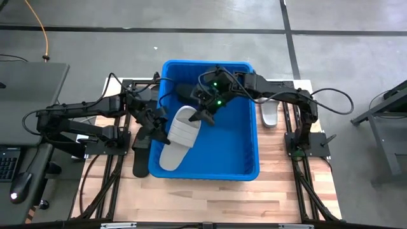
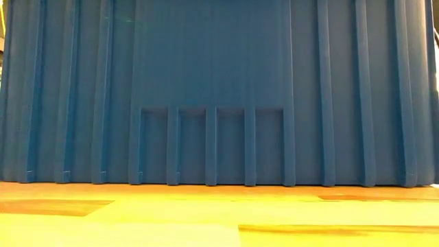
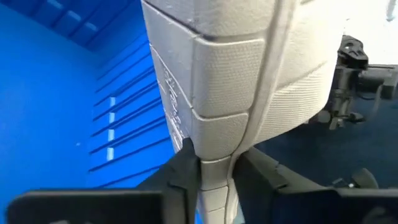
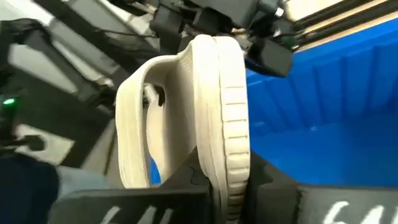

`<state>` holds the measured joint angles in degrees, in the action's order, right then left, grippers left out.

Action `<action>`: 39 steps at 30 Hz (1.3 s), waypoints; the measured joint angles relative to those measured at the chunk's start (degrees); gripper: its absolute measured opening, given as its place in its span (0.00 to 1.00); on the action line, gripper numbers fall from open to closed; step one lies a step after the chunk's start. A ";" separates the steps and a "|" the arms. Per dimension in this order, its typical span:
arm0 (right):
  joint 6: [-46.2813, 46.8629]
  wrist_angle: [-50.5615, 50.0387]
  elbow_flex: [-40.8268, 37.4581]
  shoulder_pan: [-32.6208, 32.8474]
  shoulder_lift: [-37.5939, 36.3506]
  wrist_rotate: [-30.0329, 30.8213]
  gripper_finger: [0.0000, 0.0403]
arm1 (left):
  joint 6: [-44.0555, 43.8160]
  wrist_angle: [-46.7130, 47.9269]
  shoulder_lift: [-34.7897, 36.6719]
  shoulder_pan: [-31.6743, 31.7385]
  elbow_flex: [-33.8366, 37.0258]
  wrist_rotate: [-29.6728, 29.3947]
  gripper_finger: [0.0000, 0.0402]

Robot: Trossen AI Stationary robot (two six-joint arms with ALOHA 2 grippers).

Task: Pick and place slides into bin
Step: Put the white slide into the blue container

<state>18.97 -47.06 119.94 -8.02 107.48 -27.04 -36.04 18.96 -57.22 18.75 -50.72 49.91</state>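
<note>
A white slide (image 1: 180, 137) hangs over the left part of the blue bin (image 1: 235, 159), held between both grippers. My left gripper (image 1: 161, 124) is shut on the slide's left side. My right gripper (image 1: 205, 116) is shut on its far end. The slide fills the left wrist view (image 3: 249, 81) and stands on edge in the right wrist view (image 4: 211, 106). A black slide (image 1: 141, 159) lies on the table left of the bin. A grey slide (image 1: 269, 114) lies on the table right of it. The low view shows only the bin's ribbed wall (image 2: 219, 89). My left gripper pinches the sole's edge (image 3: 212, 163) between its two fingers, coming from the table's left side. The slide rises beyond the fingers, tilted, over the bin's inside. My right gripper pinches the sole's ribbed edge (image 4: 231, 177) between its two fingers, at the slide's far end, coming from the table's right side. The slide stands on its edge in the hold, strap (image 4: 134, 124) to one side, above the bin's floor.
The bin stands in the middle of the wooden table (image 1: 210, 197). Its floor (image 1: 229, 140) right of the white slide is bare. The left arm reaches over the bin's left wall, the right arm over its right wall. A dark desk (image 1: 25, 95) stands beyond the table's left edge.
</note>
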 joint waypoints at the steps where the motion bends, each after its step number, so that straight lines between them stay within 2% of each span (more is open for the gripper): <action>1: 0.10 -0.44 0.00 0.23 -0.21 1.75 0.02 | 0.36 0.59 0.09 0.04 0.00 -0.20 0.23; 7: 0.63 -7.00 0.00 1.38 -2.84 12.48 0.01 | 0.92 1.23 0.68 0.14 0.00 -4.49 0.32; 13: 8.17 -13.04 0.00 2.89 -6.11 24.69 0.01 | 0.85 0.49 0.75 0.14 -0.11 -13.81 0.33; 19: 14.64 -17.62 0.02 5.67 -8.23 37.65 0.00 | -0.37 0.82 2.22 0.01 -0.09 -25.93 0.34; 23: 20.22 -28.73 0.02 7.01 -8.79 48.62 0.00 | -1.75 1.01 5.50 -0.07 -0.04 -31.58 0.34; 27: 29.49 -35.81 -0.08 7.31 -8.92 56.72 0.00 | -0.01 0.83 10.69 0.00 -0.07 -41.95 0.34; 30: 34.05 -34.46 -0.02 7.50 -8.90 59.85 0.00 | 2.58 0.15 14.55 -0.01 -0.07 -48.02 0.34; 34: 39.93 -27.16 0.11 7.36 -7.97 64.69 0.00 | 10.04 -2.26 18.64 -0.02 -0.07 -53.20 0.34; 37: 45.02 -22.61 0.08 6.96 -5.53 63.53 0.00 | 12.90 -3.50 20.81 -0.01 -0.07 -55.97 0.34; 39: 48.05 -20.01 0.04 6.98 -3.34 60.70 0.01 | 14.94 -4.60 21.67 -0.01 -0.07 -56.13 0.34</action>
<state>67.02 -67.06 119.98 -1.05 104.14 33.66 -21.10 14.36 -35.55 18.74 -50.78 -6.22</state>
